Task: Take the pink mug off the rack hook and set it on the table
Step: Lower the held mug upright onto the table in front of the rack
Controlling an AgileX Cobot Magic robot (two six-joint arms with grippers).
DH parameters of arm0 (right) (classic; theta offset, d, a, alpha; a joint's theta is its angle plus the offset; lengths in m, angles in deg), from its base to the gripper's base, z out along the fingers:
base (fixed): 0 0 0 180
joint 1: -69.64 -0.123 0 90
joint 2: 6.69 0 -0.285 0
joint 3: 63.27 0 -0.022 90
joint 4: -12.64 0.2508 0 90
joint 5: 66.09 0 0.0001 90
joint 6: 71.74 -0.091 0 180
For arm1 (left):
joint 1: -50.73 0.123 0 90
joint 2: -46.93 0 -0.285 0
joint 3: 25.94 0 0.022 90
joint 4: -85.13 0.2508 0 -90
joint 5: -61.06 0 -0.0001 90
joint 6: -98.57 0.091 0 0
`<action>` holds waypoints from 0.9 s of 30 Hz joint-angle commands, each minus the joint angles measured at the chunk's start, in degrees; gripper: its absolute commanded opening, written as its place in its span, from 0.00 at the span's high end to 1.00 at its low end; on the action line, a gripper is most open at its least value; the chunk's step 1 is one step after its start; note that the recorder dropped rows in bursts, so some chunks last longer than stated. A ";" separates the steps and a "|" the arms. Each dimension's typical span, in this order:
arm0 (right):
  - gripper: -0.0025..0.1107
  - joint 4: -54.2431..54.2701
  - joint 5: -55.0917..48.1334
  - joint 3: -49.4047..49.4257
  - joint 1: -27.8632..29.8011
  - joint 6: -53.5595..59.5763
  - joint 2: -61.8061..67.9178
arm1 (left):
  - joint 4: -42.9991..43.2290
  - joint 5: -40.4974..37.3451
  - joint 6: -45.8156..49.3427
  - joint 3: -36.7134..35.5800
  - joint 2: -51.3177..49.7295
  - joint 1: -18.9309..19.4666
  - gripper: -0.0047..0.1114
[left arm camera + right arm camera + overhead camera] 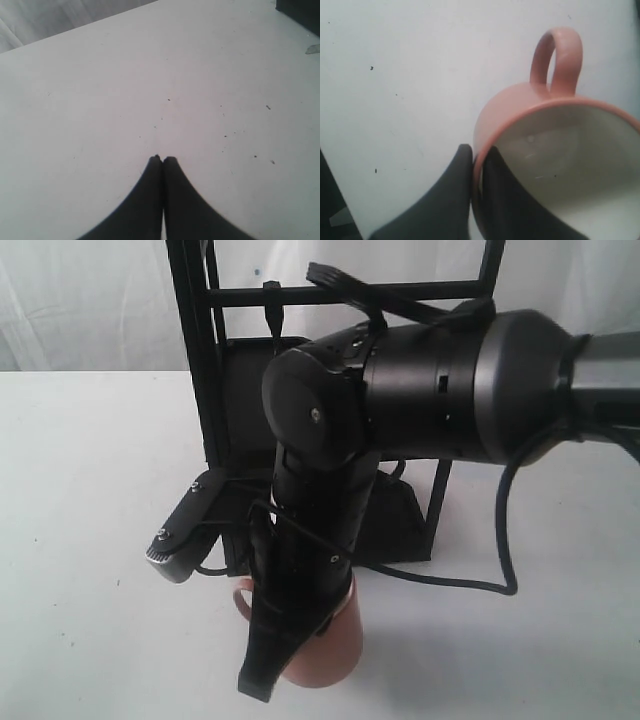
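Note:
The pink mug (336, 648) is off the rack and low at the table's (80, 490) front, its handle (240, 598) toward the left. My right gripper (264, 672) is shut on its rim. In the right wrist view one finger lies inside the cream interior and one outside the pink wall (515, 112), with the right gripper (477, 152) pinching the rim and the loop handle (557, 55) beyond. I cannot tell whether the mug's base touches the table. The rack hook (272, 315) hangs bare. My left gripper (162, 159) is shut on nothing over bare table (150, 75).
The tall black rack (200, 360) stands behind the right arm, its base close behind the mug. A black cable (500, 570) loops over the table to the right. A dark corner (300, 10) shows at the edge of the left wrist view. White curtain at the back.

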State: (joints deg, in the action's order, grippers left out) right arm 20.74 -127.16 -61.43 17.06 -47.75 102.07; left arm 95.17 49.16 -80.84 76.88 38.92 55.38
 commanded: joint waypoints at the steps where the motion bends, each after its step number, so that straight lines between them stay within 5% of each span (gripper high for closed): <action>1: 0.98 -0.43 0.63 -0.51 -0.04 -0.25 -0.25 | -0.16 0.03 -0.59 -0.03 0.23 -0.47 0.96; 27: 0.98 -1.27 9.57 -0.51 0.07 -0.80 3.48 | -0.16 0.03 -0.59 -0.03 0.23 -0.47 0.96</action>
State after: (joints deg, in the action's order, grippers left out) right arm 19.33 -119.01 -61.43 17.06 -47.86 105.50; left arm 95.17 49.16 -80.84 76.88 38.92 55.38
